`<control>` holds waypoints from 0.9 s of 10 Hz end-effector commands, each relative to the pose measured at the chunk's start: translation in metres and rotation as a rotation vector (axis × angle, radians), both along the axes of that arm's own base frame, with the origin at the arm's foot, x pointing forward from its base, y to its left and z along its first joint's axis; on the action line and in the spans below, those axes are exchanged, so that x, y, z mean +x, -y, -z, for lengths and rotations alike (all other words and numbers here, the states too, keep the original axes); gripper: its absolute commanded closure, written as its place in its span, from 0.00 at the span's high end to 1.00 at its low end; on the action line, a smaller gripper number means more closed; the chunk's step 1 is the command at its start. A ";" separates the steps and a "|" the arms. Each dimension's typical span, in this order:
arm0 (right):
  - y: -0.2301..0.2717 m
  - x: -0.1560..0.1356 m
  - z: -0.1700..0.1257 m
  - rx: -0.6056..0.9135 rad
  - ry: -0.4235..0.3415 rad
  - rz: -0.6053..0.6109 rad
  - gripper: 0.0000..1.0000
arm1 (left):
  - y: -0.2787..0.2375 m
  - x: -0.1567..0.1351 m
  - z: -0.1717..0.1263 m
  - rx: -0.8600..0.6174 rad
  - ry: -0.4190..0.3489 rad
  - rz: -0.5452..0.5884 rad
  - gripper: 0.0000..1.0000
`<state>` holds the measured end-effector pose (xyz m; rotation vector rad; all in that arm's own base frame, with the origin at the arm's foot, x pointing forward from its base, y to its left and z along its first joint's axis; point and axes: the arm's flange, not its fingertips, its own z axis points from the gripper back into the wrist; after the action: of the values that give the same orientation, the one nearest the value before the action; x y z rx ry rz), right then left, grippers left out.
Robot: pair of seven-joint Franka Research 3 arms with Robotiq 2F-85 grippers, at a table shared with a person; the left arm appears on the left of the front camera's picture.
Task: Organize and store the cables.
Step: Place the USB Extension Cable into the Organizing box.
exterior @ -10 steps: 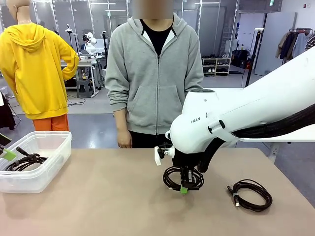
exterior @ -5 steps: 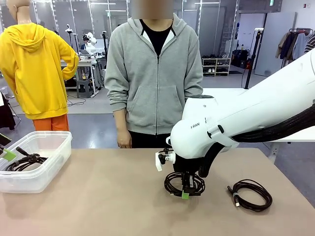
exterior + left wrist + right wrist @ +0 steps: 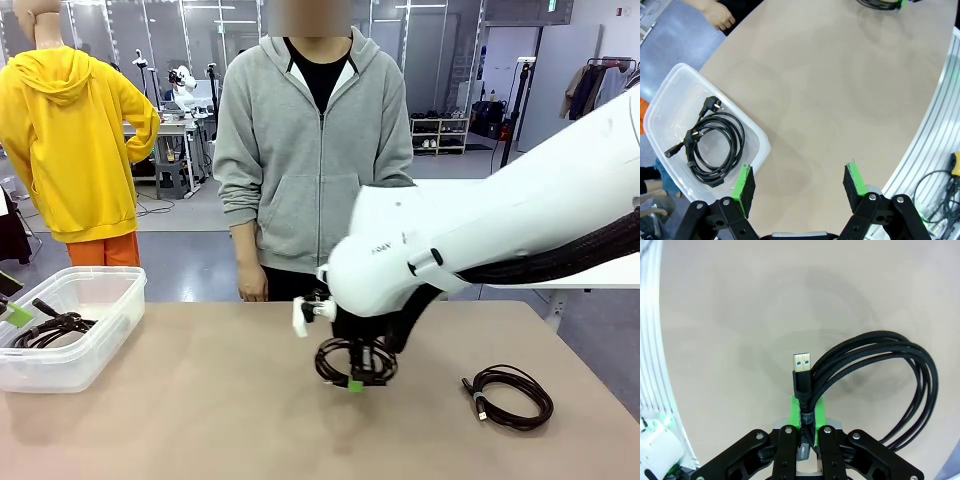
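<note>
A: Front view first?
B: Right fingers (image 3: 355, 384) pressed together, pinching held coil (image 3: 335, 362) at mid worktop (image 3: 200, 420). Low over the surface, contact hard to tell. Loose coil (image 3: 510, 396) flat on the worktop toward the robot's right, well apart. Clear bin (image 3: 80, 375) at the left end, binned coil (image 3: 50, 328) inside. Person (image 3: 315, 150) standing at the far side, hand (image 3: 252, 283) hanging near the edge.
A: Left wrist?
B: Left fingers (image 3: 745, 182) spread wide, pinching nothing, above bare worktop just beside the bin's corner. Binned coil round on the bin floor, plug ends poking out of the loops.
A: Right wrist?
B: Right fingers clamped on the held coil's bundle just below a USB plug (image 3: 801, 362), blue insert, pointing away from the fingers. Braided loops bulging off to picture right. Soft shadow on the worktop, offset from the loops.
</note>
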<state>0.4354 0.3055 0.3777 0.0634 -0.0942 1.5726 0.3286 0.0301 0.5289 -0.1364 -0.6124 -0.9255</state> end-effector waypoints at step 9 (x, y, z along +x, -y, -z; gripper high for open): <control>-0.224 0.009 0.020 -0.130 -0.076 -0.119 0.13 | 0.002 0.003 -0.001 -0.001 0.006 -0.024 0.90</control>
<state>0.4421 0.5243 0.3514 0.0439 0.0509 1.7043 0.3289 0.0296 0.5287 -0.1351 -0.6111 -0.9262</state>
